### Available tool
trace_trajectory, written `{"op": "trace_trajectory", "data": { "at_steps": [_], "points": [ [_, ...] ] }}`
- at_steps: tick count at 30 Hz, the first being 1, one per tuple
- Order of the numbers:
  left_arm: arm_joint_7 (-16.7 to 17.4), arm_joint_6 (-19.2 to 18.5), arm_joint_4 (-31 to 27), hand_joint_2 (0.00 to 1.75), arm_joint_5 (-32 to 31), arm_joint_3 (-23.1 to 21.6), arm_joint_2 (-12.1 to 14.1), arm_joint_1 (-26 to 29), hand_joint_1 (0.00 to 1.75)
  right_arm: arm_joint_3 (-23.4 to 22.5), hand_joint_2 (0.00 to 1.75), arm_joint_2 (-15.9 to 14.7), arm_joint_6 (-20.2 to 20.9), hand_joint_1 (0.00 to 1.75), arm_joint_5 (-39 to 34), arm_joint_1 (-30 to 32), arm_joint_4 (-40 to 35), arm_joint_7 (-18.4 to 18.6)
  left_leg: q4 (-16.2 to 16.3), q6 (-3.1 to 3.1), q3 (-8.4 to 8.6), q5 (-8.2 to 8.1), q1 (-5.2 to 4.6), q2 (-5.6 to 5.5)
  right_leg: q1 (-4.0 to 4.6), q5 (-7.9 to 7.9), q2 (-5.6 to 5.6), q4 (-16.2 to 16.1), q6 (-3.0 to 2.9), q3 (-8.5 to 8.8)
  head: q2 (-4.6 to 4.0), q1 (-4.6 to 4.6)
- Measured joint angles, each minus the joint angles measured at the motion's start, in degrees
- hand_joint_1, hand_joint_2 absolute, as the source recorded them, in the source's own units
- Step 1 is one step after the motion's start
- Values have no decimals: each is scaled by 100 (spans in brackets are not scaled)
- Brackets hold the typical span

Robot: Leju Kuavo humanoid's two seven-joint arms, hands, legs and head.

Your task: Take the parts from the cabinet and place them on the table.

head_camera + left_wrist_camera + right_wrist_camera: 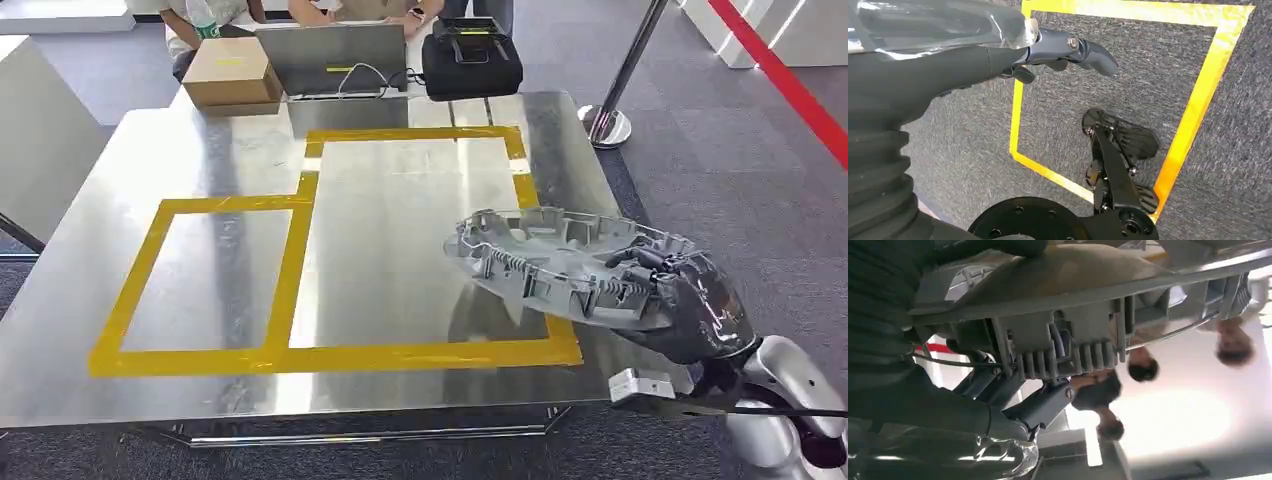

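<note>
Right hand (690,310) dark and glossy; silver forearm casing behind it; left hand (998,55) grey, ribbed wrist cover, film-wrapped, screw in finger.

Steel table (420,230) w/ yellow tape (290,255), box (232,72), laptop (330,58).

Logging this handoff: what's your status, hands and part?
Right hand grips grey ribbed plastic part, held over metal table, near large yellow-taped box. Left hand empty, hanging over floor. Box looks clear.

Right robot hand (690,315) covers the near end of the grey part (550,265). People behind the worktop (200,150) cut off at top edge. Laptop (332,58) screen not visible, faces away.
</note>
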Motion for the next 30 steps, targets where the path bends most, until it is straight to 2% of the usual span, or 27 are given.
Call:
{"op": "trace_trajectory", "data": {
  "at_steps": [4, 8, 11, 20, 27, 30],
  "points": [
    [-158, -94, 0, 175, -86, -7, -7, -3, 0, 467, 175, 0, -175, 175, 772, -403, 1139, 184, -1, 3, 8, -3, 0, 29, -3, 7, 17, 0, 8, 5, 0, -4],
    [-317, -190, 0, 175, -92, -9, -7, -15, 0, 1328, 175, 164, -173, 175, 1070, -1499, 2754, 271, -1, 2, 31, 0, 0, 58, -3, 19, 40, 0, 13, 12, 0, -4],
    [-345, -197, 0, 175, -114, -9, -9, -6, 0, 1757, 175, 340, -173, 175, 1134, -2015, 3512, 295, 0, -1, 31, 5, 1, 39, -2, 19, 34, 1, 14, 23, 0, -2],
    [-415, -112, 0, 175, -164, -4, -37, -18, 0, 3018, 175, 1553, -212, 175, 1400, -3713, 5729, 407, -2, -10, 54, 10, 4, 87, 7, 24, 78, 4, 5, 26, 0, -2],
    [-455, -142, 0, 175, -173, -4, -52, -22, 0, 3627, 175, 2427, -239, 175, 1530, -4195, 6388, 352, -2, -12, 56, 10, 4, 88, 9, 24, 79, 6, 5, 24, 0, -2],
    [-459, -142, 0, 175, -175, -2, -52, -25, 0, 3764, 175, 2658, -215, 175, 1525, -4255, 6513, 343, -2, -13, 57, 11, 3, 76, 9, 24, 71, 5, 5, 25, 0, -2]
  ]
}}
